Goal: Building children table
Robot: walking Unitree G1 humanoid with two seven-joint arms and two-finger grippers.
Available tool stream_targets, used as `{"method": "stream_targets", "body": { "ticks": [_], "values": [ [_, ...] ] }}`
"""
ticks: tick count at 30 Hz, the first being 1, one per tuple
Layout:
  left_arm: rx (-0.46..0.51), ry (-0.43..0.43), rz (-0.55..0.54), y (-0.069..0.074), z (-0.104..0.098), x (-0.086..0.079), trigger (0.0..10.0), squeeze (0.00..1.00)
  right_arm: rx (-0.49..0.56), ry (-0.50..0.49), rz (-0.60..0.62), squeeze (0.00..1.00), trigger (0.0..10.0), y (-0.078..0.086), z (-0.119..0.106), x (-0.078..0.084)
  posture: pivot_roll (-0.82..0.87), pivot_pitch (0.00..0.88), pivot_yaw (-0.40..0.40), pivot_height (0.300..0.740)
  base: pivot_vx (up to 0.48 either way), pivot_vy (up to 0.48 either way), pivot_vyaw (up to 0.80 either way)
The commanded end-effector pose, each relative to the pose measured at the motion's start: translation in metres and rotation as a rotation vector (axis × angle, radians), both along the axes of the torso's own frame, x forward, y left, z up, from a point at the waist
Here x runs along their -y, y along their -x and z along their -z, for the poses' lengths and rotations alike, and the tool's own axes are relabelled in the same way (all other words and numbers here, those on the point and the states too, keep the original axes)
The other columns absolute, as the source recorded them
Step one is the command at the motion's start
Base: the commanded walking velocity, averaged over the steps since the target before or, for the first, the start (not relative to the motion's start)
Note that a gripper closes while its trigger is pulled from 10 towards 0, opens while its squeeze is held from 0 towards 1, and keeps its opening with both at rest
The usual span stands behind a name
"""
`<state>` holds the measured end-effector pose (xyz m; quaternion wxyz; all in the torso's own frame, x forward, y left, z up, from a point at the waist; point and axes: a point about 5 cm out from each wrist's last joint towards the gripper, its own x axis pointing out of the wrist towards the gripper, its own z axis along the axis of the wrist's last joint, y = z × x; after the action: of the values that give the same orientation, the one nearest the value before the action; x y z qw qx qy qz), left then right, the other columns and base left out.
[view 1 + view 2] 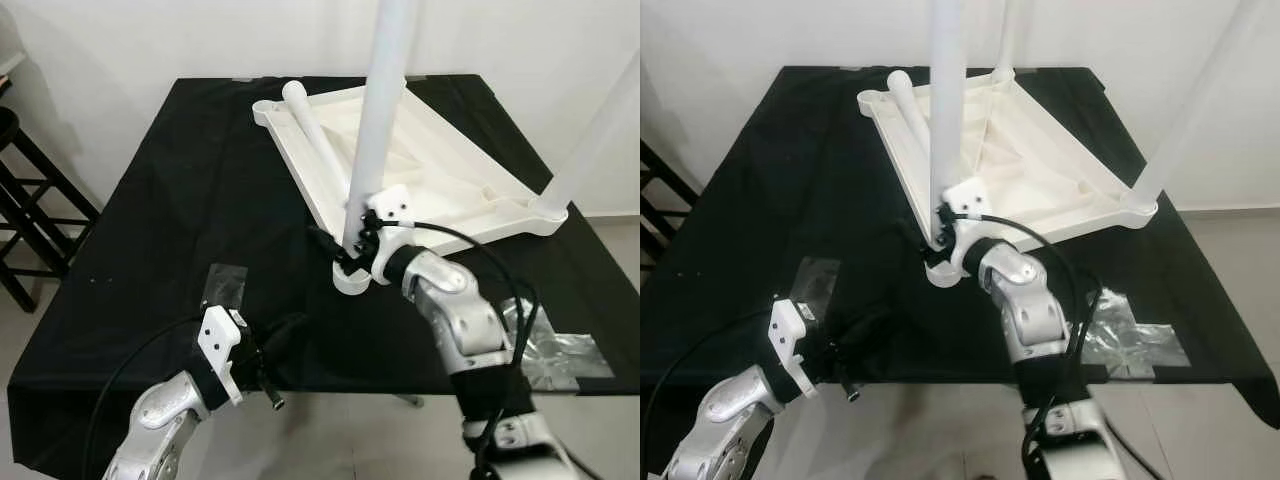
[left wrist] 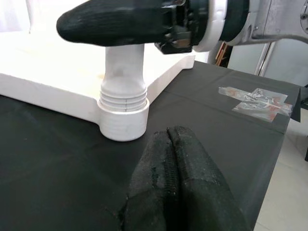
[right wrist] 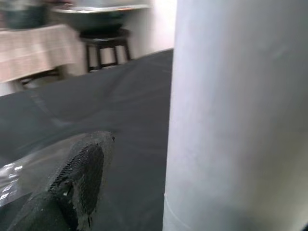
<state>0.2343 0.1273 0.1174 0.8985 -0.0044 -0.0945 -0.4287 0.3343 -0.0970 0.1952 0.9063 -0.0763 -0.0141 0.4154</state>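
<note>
A: Position of the tabletop (image 1: 430, 170)?

B: White plastic, lying upside down on the black cloth (image 1: 170, 200), toward the far side. The near corner socket (image 1: 352, 277) points at the robot. One leg (image 1: 378, 120) stands upright in that socket. A second leg (image 1: 598, 130) stands in the socket at the tabletop's right corner, and a third appears behind the first in the right eye view. A spare leg (image 1: 312, 125) lies flat inside the tabletop, along its left rim.

A: Right gripper (image 1: 352, 245)?

B: At the base of the near leg, just above the socket. The fingers sit on either side of the leg and stand open around it. The left wrist view shows one black finger (image 2: 113, 21) passing in front of the tube above the threaded collar.

A: Left gripper (image 1: 275, 345)?

B: Resting low on the cloth, near the front edge, short of the near socket. Finger pads pressed together on nothing.

A: Handling judgement?

B: The leg looks a hollow plastic tube: light, stiff, smooth, so likely to slip in the pads if turned. Holding low, close to the collar, seems best; a high hold would lever the tall tube against the thread. The tabletop is light and may slide on the cloth.

A: Other items?

B: Clear tape patches (image 1: 555, 350) on the cloth to the right of the near socket; a dark stool (image 1: 25, 200) beyond the cloth's left edge.
</note>
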Motion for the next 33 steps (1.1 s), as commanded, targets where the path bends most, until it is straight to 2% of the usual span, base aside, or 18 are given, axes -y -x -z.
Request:
{"method": "stream_targets", "body": {
  "ticks": [1,2,7,9,18,23,25,30,31,33],
  "values": [
    [-0.008,-0.006,-0.004,0.000,0.004,0.002,10.0,0.00,0.009,0.015,-0.144,0.00,10.0,0.003,-0.002,-0.009,0.03,0.113,-0.009,0.740,0.000,0.000,0.00],
    [-0.008,-0.005,-0.005,0.000,0.004,0.002,10.0,0.00,0.013,0.030,-0.203,0.00,10.0,0.000,-0.004,-0.004,0.03,0.113,-0.009,0.740,0.000,0.000,0.00],
    [-0.008,-0.006,-0.004,-0.001,0.004,0.002,10.0,0.00,-0.008,0.045,-0.261,0.00,10.0,-0.008,-0.007,0.007,0.03,0.109,-0.007,0.740,0.000,0.000,0.00],
    [-0.009,-0.006,-0.002,0.000,0.004,0.002,10.0,0.00,-0.040,0.035,-0.296,0.00,0.0,-0.015,-0.009,0.016,0.03,0.109,-0.004,0.740,0.000,0.000,0.00],
    [-0.011,-0.007,0.000,0.000,0.004,0.001,10.0,0.00,-0.067,0.036,-0.296,0.00,0.0,-0.021,-0.008,0.029,0.03,0.113,-0.001,0.740,0.000,0.000,0.00],
    [-0.012,-0.007,0.001,0.001,0.004,0.001,10.0,0.00,-0.069,0.030,-0.246,0.00,0.0,-0.020,-0.002,0.038,0.03,0.117,0.003,0.740,0.000,0.000,0.00],
    [-0.012,-0.007,0.002,0.001,0.004,0.000,10.0,0.00,-0.074,0.030,-0.115,0.00,0.0,-0.016,0.012,0.041,0.03,0.124,0.001,0.740,0.000,0.000,0.00],
    [-0.012,-0.007,0.003,0.001,0.004,0.000,10.0,0.00,-0.079,0.033,-0.057,0.00,0.0,-0.014,0.018,0.041,0.03,0.124,0.001,0.740,0.000,0.000,0.00],
    [-0.013,-0.007,0.003,0.002,0.003,-0.001,10.0,0.00,-0.111,-0.010,0.290,0.00,0.0,-0.012,0.036,0.038,0.02,0.136,0.006,0.740,0.000,0.000,0.00],
    [-0.013,-0.007,0.003,0.002,0.003,-0.001,10.0,0.00,-0.111,-0.010,0.290,0.00,0.0,-0.012,0.036,0.038,0.02,0.136,0.006,0.740,0.000,0.000,0.00]
  ]
}}
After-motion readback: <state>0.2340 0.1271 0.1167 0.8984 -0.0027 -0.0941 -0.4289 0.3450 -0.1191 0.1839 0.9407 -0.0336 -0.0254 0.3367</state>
